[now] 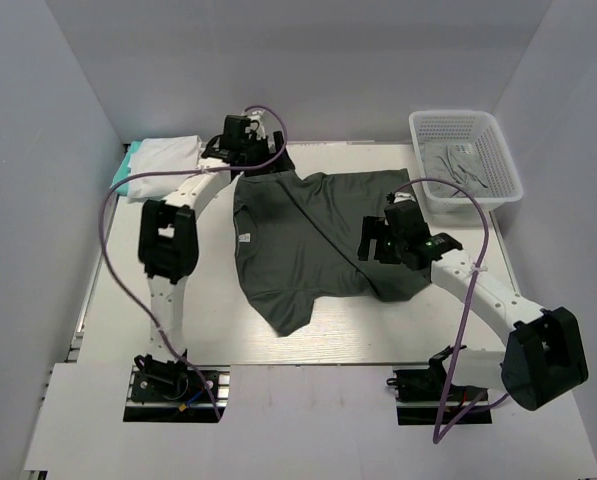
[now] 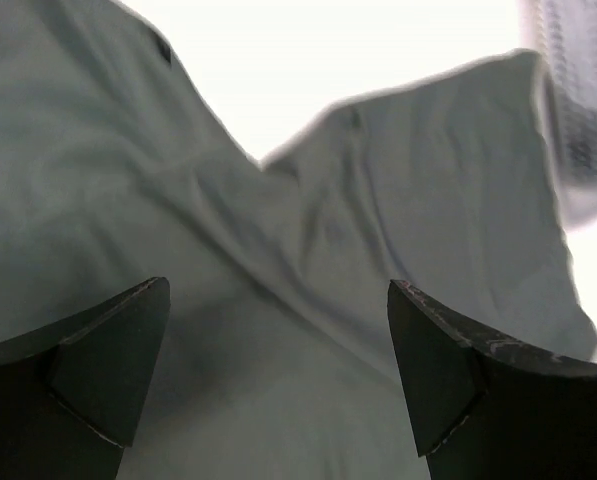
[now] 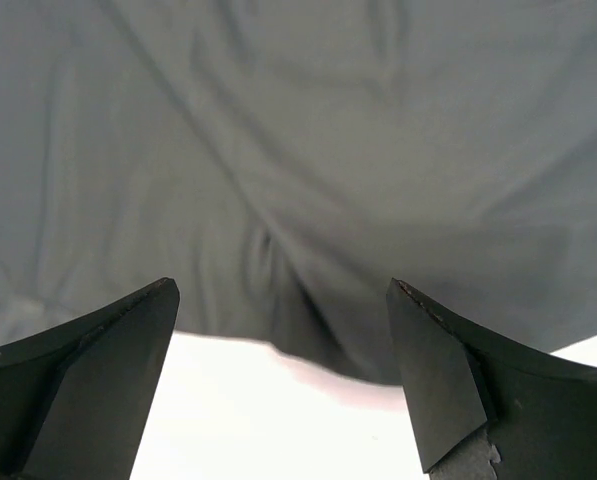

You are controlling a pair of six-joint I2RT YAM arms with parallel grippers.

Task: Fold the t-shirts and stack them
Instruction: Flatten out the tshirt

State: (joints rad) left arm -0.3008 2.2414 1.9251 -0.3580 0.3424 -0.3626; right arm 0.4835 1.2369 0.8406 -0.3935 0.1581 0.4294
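A dark charcoal-grey t-shirt [image 1: 313, 240] lies spread flat in the middle of the table, its collar label toward the left. My left gripper [image 1: 256, 160] hovers open over the shirt's far left corner. In the left wrist view the grey cloth [image 2: 278, 200] covers most of the frame under the open left gripper [image 2: 278, 290]. My right gripper [image 1: 371, 240] stands open above the shirt's right side. The right wrist view shows the right gripper [image 3: 283, 285] open over an edge of the cloth [image 3: 298, 150], with bare table below. A folded white t-shirt [image 1: 168, 155] rests on a teal one [image 1: 126, 172] at the far left.
A white plastic lattice basket [image 1: 498, 150] stands at the far right corner with a lighter grey t-shirt [image 1: 456, 160] inside. Purple cables loop from both arms. White walls close in the table on the left, far and right sides.
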